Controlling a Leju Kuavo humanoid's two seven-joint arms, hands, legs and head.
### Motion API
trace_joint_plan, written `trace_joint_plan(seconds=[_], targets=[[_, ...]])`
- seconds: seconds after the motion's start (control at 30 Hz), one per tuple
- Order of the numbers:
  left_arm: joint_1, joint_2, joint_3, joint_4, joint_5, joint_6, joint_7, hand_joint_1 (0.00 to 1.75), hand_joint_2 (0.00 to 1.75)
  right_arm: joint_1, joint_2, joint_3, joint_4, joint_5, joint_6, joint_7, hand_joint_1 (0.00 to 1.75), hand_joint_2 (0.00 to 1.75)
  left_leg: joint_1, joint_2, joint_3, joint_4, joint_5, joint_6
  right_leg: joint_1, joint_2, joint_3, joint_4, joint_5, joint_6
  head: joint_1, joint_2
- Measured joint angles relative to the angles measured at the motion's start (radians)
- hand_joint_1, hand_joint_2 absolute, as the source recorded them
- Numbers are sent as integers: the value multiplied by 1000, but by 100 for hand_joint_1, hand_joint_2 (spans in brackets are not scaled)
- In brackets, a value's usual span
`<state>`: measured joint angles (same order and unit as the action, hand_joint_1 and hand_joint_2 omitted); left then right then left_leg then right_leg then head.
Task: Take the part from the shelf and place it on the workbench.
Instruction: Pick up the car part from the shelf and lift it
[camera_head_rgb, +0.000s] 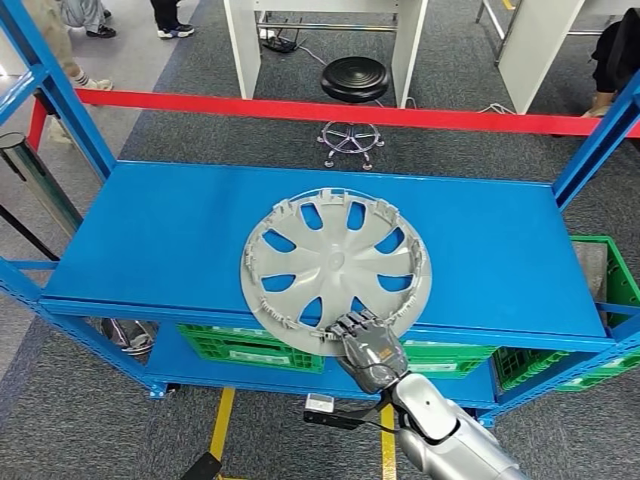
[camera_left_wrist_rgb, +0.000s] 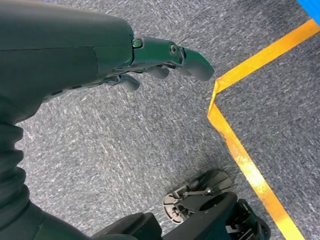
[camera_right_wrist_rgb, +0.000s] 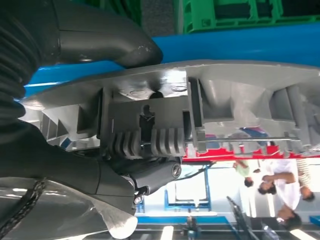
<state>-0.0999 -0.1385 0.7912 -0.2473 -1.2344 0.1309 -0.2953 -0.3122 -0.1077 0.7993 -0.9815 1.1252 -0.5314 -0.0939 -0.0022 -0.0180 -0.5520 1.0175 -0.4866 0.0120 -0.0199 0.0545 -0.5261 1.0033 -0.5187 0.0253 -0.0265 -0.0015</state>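
The part is a grey plastic wheel cover (camera_head_rgb: 336, 265) with curved spokes, lying flat on the blue shelf (camera_head_rgb: 151, 230) and overhanging its front edge a little. My right hand (camera_head_rgb: 370, 345) reaches up from below and grips the cover's near rim. In the right wrist view the thumb (camera_right_wrist_rgb: 109, 47) lies on one face of the wheel cover (camera_right_wrist_rgb: 245, 95) and the darker fingers (camera_right_wrist_rgb: 151, 175) on the ribbed other face. My left hand (camera_left_wrist_rgb: 113, 55) hangs over grey carpet, fingers loosely extended, holding nothing.
A red bar (camera_head_rgb: 340, 110) runs along the shelf's far side, with blue uprights (camera_head_rgb: 596, 140) at the corners. Green crates (camera_head_rgb: 249, 345) sit on the lower level. A black stool (camera_head_rgb: 355, 78) and people's feet stand beyond. Yellow tape (camera_left_wrist_rgb: 241, 150) marks the floor.
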Motion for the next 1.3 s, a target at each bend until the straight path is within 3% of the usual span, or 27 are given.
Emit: trace_joint_plan(seconds=[0.3,0.8,1.07,1.3], targets=[[2,0,-9,0,31,3,0,0,175,14,0,-6,-36,24,-49,5,175,175,0,0,0,0,0,0,0,0,0,0,0,0,0,0],[15,7,-8,0,123,-31,-28,0,175,116,-1,-54,-351,4,-133,-63,175,175,0,0,-1,0,0,0,0,0,-1,0,0,0,0,0],[23,14,14,0,185,-77,-51,0,175,142,-15,-77,-560,0,-139,-115,175,175,0,0,-1,0,0,0,0,0,-2,0,0,0,0,0],[26,18,15,0,183,-61,-50,0,175,150,-27,-88,-642,-3,-139,-142,175,175,0,0,-1,0,0,0,0,0,-1,0,0,0,0,0]])
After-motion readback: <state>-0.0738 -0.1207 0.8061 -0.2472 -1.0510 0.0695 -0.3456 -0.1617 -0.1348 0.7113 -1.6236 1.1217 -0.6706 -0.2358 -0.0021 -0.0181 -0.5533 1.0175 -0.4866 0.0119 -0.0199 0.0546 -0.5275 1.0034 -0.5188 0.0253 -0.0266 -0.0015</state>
